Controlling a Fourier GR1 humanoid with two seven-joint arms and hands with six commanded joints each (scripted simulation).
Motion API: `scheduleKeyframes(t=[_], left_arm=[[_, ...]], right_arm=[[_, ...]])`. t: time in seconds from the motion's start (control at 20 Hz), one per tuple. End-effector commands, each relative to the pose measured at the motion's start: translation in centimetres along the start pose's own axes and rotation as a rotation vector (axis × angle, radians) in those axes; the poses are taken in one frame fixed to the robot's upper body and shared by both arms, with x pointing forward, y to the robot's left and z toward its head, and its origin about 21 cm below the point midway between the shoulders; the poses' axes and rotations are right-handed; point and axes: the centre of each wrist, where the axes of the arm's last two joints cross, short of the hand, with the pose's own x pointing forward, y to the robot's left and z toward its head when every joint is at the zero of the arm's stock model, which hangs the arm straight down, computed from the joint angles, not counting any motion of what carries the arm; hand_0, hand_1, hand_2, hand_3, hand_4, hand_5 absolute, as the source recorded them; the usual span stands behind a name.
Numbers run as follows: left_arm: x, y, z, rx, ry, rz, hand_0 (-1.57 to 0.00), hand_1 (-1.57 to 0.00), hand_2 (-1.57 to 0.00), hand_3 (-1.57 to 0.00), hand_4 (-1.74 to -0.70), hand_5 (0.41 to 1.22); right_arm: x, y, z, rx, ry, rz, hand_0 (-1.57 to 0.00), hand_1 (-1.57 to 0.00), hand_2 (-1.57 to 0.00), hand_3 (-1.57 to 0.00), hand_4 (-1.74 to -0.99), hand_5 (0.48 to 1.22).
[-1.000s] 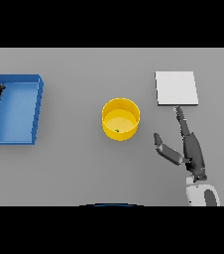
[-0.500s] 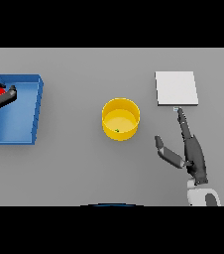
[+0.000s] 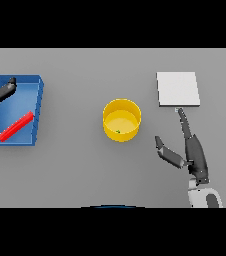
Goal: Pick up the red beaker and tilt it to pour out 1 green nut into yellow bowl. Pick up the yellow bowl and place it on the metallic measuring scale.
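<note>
The red beaker [image 3: 16, 126] lies on its side inside the blue tray [image 3: 37, 111] at the left. My left hand [image 3: 0, 93] hovers over the tray's far left corner, fingers straight, holding nothing. The yellow bowl [image 3: 121, 120] stands in the middle of the table with a small green nut [image 3: 117, 132] on its bottom. The metallic measuring scale [image 3: 178, 89] is a flat pale square at the right rear. My right hand [image 3: 193, 151] is open to the right of the bowl, just in front of the scale, thumb spread toward the bowl.
The blue tray holds only the beaker. Bare grey table [image 3: 85, 170] separates tray, bowl and scale.
The left hand let go of the red beaker, which now lies flat in the tray, and drew back toward the left edge. The right hand edged slightly nearer the bowl.
</note>
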Motion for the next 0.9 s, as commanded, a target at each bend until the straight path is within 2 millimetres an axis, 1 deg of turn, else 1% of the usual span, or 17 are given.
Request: scheduleKeyframes(t=[0.0,0.05,0.1,0.15,0.25,0.3,0.35,0.4,0.5,0.6,0.7,0.75,0.85], left_arm=[[0.2,0.0,0.0,0.004,-0.002,0.01,-0.05,-0.04,-0.04,-0.04,-0.79,0.671],[0.5,-0.2,-0.2,0.007,-0.015,0.002,-0.04,-0.03,-0.03,-0.03,-0.78,0.674],[0.4,-0.2,-0.2,0.01,-0.017,0.007,-0.03,-0.03,-0.03,-0.02,-0.78,0.679],[0.6,-0.2,-0.3,0.004,-0.011,0.006,-0.03,-0.02,-0.02,-0.02,-0.78,0.685],[0.2,-0.7,-0.2,-0.004,-0.009,0.012,-0.02,-0.01,-0.01,-0.01,-0.78,0.7],[0.1,-0.7,-0.3,0.001,-0.007,0.015,-0.01,-0.01,-0.01,-0.01,-0.79,0.704],[0.4,-1.0,-0.4,-0.003,-0.013,0.014,-0.01,-0.01,-0.01,-0.01,-0.79,0.707],[0.1,-1.1,-0.3,-0.004,-0.012,0.017,-0.01,-0.01,-0.01,-0.01,-0.79,0.709],[0.6,-0.9,-0.3,-0.008,-0.018,0.012,0.0,0.0,0.0,0.0,-0.79,0.709],[0.2,-1.3,-0.2,-0.016,-0.016,0.007,0.0,0.0,0.0,0.0,-0.8,0.708],[0.4,-1.0,-0.3,-0.007,-0.014,0.007,0.0,0.0,0.0,0.0,-0.79,0.716],[0.9,-0.9,-0.1,-0.006,-0.024,0.011,0.0,0.0,0.0,0.0,-0.79,0.719],[0.6,-1.0,-0.1,-0.013,-0.02,0.009,0.0,0.0,0.0,0.0,-0.8,0.722]], right_arm=[[0.3,0.5,-0.2,0.018,0.0,0.006,0.0,0.0,0.0,0.0,-1.198,0.662],[0.7,0.4,-0.6,0.053,-0.028,0.002,0.0,0.0,0.0,0.0,-1.175,0.677],[0.9,0.3,-0.9,0.09,-0.055,0.018,0.0,0.0,0.0,0.0,-1.162,0.694],[1.3,0.0,-1.8,0.129,-0.073,0.056,0.0,0.0,0.0,0.0,-1.18,0.708],[1.9,-0.6,-2.8,0.2,-0.109,0.129,0.0,0.0,0.0,0.0,-1.221,0.709],[2.3,-0.4,-3.5,0.241,-0.109,0.162,0.0,0.0,0.0,0.0,-1.234,0.707],[2.4,-0.7,-4.0,0.28,-0.105,0.218,0.0,0.0,0.0,0.0,-1.255,0.7],[2.8,-0.4,-4.4,0.32,-0.114,0.281,0.0,0.0,0.0,0.0,-1.268,0.691],[4.0,-0.6,-5.8,0.381,-0.15,0.428,0.0,0.0,0.0,0.0,-1.282,0.677],[4.3,-0.3,-6.8,0.46,-0.198,0.556,0.0,0.0,0.0,0.0,-1.278,0.669],[5.2,0.1,-8.0,0.535,-0.239,0.667,0.0,0.0,0.0,0.0,-1.276,0.666],[5.6,0.4,-8.5,0.568,-0.265,0.698,0.0,0.0,0.0,0.0,-1.27,0.664],[6.1,0.8,-9.4,0.619,-0.282,0.739,0.0,0.0,0.0,0.0,-1.271,0.658]])
